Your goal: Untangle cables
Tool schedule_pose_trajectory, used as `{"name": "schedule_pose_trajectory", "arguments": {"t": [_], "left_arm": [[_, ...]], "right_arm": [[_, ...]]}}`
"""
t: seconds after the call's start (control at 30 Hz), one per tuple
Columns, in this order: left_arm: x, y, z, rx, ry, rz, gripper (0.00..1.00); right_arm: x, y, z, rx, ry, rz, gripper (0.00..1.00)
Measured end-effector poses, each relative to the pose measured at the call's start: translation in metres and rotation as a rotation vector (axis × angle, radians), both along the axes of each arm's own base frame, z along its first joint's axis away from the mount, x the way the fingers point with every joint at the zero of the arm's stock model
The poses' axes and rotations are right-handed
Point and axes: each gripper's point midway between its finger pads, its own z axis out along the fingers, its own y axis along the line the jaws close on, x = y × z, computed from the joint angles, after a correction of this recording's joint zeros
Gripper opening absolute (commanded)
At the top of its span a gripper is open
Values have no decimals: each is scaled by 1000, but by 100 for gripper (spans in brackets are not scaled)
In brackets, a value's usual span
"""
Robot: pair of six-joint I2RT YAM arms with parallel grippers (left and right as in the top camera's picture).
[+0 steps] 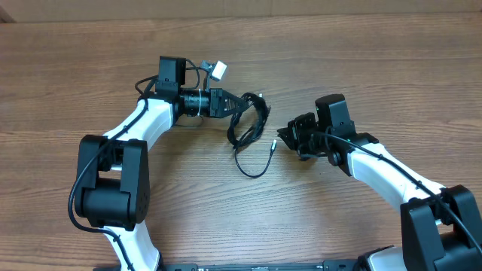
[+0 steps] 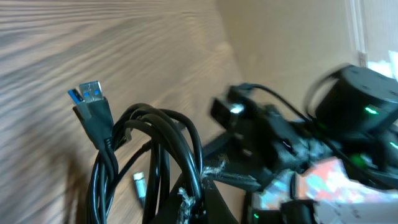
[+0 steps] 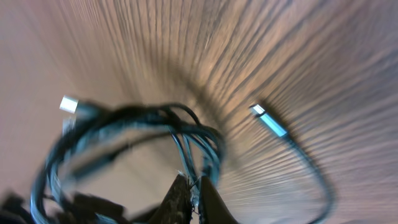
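Note:
The cables (image 1: pixel 252 120) are thin black cords bunched in loose loops at the table's middle. My left gripper (image 1: pixel 235 104) is shut on the bundle's upper left part. In the left wrist view the looped cables (image 2: pixel 186 137) pass between its fingers, and a blue USB plug (image 2: pixel 90 93) sticks up. A loose end with a silver plug (image 1: pixel 273 144) curls out toward my right gripper (image 1: pixel 280 137). In the blurred right wrist view that gripper (image 3: pixel 196 186) is shut, with the cables (image 3: pixel 124 118) beyond its empty tips. The silver plug (image 3: pixel 267 121) lies free to the right.
A white camera is mounted on a bracket beside the left gripper. The wooden table (image 1: pixel 361 60) ends at a lighter strip along the top of the overhead view. The right arm (image 2: pixel 348 93) fills the right side of the left wrist view.

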Motion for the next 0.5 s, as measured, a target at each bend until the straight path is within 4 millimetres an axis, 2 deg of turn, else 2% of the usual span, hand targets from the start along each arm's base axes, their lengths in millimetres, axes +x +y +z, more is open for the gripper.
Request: {"name": "schedule_pose_trajectory", "arguments": {"t": [0.1, 0.23, 0.33, 0.5], "left_arm": [[5, 3, -7, 39, 5, 35, 4], [8, 2, -5, 34, -2, 40, 4], [7, -1, 6, -17, -45, 5, 4], [-6, -7, 31, -144, -97, -103, 4]], "right_arm": [[-5, 4, 2, -24, -77, 131, 4], [-12, 13, 7, 1, -127, 243, 4], [-17, 19, 9, 8, -144, 286, 4], [-23, 33, 9, -1, -157, 322, 4]]}}
